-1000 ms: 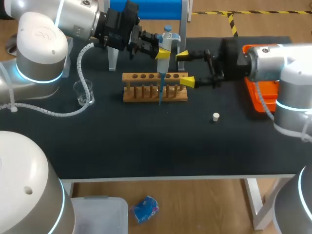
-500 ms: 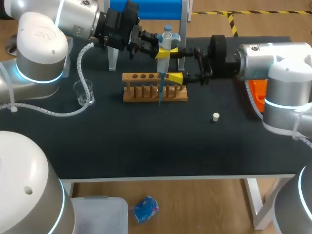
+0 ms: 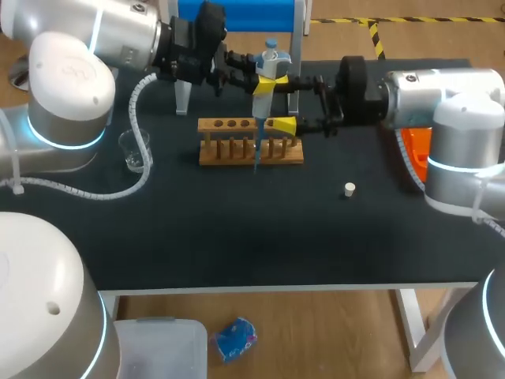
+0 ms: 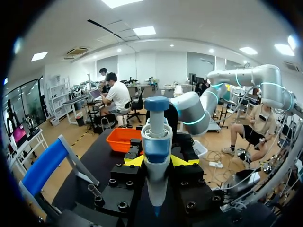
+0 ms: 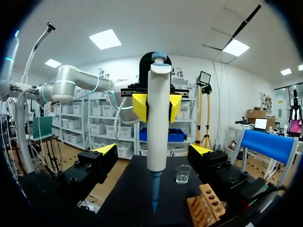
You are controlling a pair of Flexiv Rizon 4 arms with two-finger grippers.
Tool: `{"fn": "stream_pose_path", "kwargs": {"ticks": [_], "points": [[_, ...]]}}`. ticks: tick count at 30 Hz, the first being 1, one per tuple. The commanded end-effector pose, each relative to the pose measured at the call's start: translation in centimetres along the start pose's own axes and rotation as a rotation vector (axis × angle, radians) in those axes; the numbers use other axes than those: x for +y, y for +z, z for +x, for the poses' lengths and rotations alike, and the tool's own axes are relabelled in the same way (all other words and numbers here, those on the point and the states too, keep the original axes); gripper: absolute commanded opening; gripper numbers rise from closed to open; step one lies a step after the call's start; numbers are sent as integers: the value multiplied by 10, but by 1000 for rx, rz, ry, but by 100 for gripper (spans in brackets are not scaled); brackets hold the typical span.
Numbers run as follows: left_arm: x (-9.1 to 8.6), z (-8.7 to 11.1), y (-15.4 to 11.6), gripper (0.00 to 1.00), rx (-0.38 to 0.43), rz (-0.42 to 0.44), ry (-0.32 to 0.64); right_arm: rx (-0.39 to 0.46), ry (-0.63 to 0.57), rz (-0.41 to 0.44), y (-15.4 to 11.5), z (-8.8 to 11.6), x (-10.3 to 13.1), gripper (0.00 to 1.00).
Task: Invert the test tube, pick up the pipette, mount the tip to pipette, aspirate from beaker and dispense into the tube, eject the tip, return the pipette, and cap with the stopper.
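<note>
Head view: the pipette [image 3: 264,101] hangs upright over the wooden tube rack [image 3: 237,151], blue tip [image 3: 256,154] pointing down. The tip is not inside a tube.
Left side: the left gripper [image 3: 268,81] is clamped on the pipette's upper body from both sides, just below the plunger head.
Right side: the right gripper [image 3: 284,103] stands with its fingers wide apart. The right wrist view shows the pipette between them with a gap on each side, so it touches neither finger.
Glassware: the beaker [image 3: 136,150] stands on the mat well to the left of the rack.
Closure: the stopper [image 3: 349,189], small and white, lies on the mat in front of the rack and to its right, apart from it.
Handling: the pipette looks like light, stiff, smooth plastic. A second grip probably belongs on the broad barrel, never on the tip. The tip is thin and likely only pressed on, so a knock against the rack could bend or shed it.
Plunger: probably sprung, so it wants a straight push from above.
</note>
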State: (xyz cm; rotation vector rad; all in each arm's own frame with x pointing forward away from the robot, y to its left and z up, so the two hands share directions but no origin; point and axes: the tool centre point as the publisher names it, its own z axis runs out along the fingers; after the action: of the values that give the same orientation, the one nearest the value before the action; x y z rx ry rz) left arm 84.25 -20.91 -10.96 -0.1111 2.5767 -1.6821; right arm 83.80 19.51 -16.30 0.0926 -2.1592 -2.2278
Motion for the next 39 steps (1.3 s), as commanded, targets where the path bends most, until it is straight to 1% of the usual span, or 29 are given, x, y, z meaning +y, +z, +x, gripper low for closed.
{"fn": "stream_pose_path", "kwargs": {"ticks": [1,2,4,5,10,14,24,32,39], "points": [[-1,3,0,0,-8,27,10,13,-4,-8,-2,-3,-1,100],[-1,3,0,0,-18,25,10,14,-5,-8,-2,-4,-1,100],[-2,3,-2,0,-27,62,14,19,-9,-10,-2,-5,-1,100],[-2,2,-2,0,-35,64,10,20,-10,-10,-3,-5,-1,100],[-2,3,1,0,-16,43,13,22,-16,-13,-3,-7,0,100],[-2,3,1,0,-14,47,12,28,-15,-6,-4,-11,2,100],[-2,3,1,0,-14,47,12,87,2,17,7,-20,6,100],[-2,3,1,0,-14,47,12,103,15,-2,18,-14,9,100],[-2,3,1,0,-14,47,12,82,20,1,21,-9,7,100]]}}
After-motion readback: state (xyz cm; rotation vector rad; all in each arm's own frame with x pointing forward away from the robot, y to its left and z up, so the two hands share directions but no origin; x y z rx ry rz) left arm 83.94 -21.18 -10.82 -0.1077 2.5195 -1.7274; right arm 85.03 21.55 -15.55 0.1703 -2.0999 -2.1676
